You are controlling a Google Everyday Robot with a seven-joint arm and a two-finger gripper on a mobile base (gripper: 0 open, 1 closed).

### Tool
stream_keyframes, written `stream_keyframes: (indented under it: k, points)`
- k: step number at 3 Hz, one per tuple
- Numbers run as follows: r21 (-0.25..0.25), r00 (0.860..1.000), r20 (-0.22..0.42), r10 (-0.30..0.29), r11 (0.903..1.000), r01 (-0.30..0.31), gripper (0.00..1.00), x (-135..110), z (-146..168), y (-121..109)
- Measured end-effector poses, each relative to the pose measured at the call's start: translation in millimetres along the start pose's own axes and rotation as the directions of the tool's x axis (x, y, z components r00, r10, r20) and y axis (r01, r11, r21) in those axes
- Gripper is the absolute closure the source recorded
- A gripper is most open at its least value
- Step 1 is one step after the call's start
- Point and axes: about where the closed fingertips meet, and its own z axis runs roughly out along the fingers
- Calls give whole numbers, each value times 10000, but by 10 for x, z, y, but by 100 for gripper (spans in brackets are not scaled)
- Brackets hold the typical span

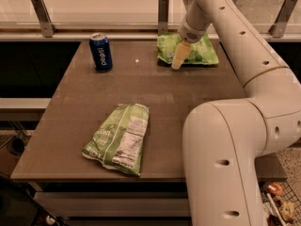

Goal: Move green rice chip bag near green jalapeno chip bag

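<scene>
cream end effector (178, 60) is pointing down onto the left part of the bright lime-green flat chip bag (201, 52), opening cannot be told | bag is lying at the brown bench (188, 95) far edge | crinkled pale green chip bag (117, 138) is lying near the front, well apart | blue soda can (100, 52) is standing far left

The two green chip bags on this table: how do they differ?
The green rice chip bag is bright lime with dark green spots; the green jalapeno chip bag is paler and shows a white nutrition label. The green rice chip bag lies at the far edge, by the gripper; the green jalapeno chip bag lies near the front, alone. Both lie flat on the table.
</scene>
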Motion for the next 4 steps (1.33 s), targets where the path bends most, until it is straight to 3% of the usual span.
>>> stream_keyframes:
  k: [3, 4]
  points:
    - [-80, 10000, -8, -15, 10000, 15, 88, -17, 65, 9]
    - [-81, 10000, -8, -15, 10000, 15, 100, -19, 61, 8]
